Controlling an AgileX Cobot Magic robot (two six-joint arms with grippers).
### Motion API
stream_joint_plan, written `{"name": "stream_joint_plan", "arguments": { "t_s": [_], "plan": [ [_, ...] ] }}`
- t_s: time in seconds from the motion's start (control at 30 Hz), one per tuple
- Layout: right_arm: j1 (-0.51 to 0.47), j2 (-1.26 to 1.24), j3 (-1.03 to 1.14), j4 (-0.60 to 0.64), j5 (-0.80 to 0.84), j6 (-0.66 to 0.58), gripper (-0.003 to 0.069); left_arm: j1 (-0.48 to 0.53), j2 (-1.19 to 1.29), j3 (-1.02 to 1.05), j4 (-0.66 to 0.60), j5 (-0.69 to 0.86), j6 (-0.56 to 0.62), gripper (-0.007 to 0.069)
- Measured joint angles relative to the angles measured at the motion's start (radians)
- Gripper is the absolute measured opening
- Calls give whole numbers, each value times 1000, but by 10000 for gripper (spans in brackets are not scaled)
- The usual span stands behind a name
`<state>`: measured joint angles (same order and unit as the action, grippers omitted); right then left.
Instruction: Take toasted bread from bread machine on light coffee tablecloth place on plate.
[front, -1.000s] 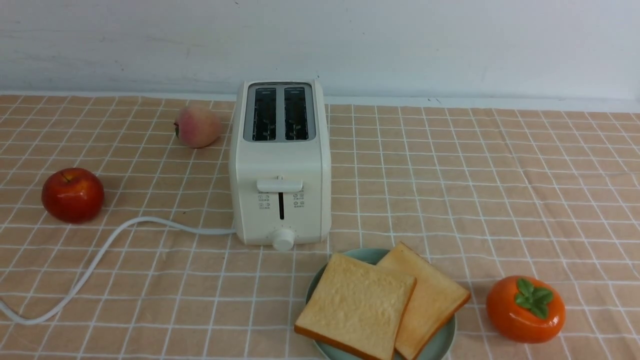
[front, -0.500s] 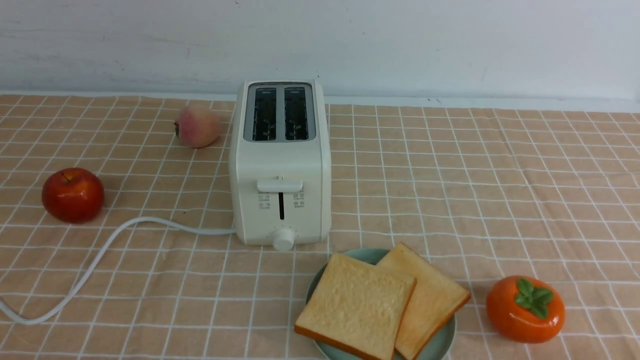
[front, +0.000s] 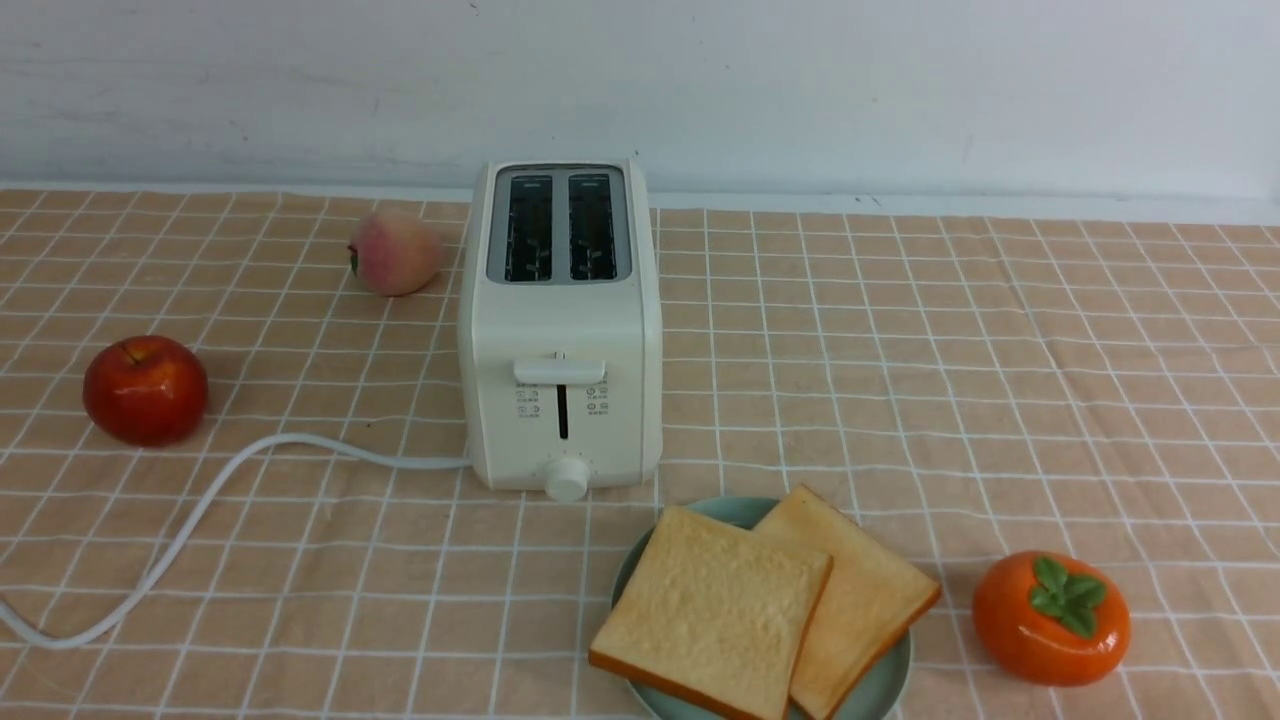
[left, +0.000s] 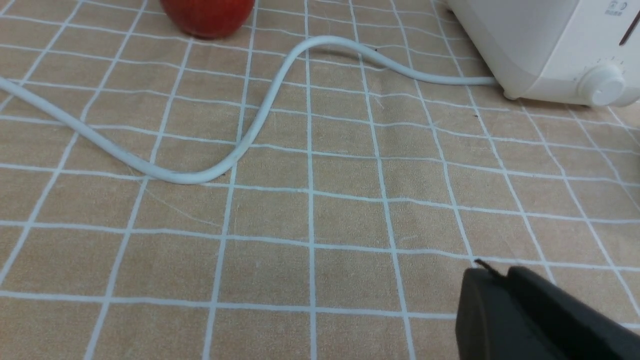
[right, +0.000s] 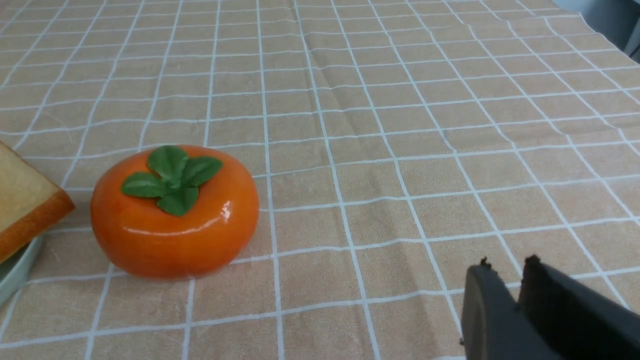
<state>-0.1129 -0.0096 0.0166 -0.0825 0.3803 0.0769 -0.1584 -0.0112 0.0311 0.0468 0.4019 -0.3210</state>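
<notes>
Two slices of the toasted bread (front: 765, 608) are being carried by the plate (front: 880, 690) nearest the camera, overlapping and hanging past its rim, so the task is judged complete. Both grippers are being kept out of the front view; in the wrist views the left gripper (left: 492, 277) is being shown with fingers together, and the right gripper (right: 507, 272) with fingers nearly together, gripping nothing. Farther back, the bread machine (front: 560, 330) is being seen with both slots empty on the light coffee tablecloth (front: 900, 380). Any retreat is best being made slowly, clear of the persimmon (front: 1050, 618) beside the plate.
</notes>
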Motion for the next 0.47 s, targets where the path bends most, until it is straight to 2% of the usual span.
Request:
{"name": "stream_joint_plan", "arguments": {
  "t_s": [0.47],
  "plan": [
    [0,0,0,-1,0,-3,124,0,0,0,0,0,0,38]
  ]
}}
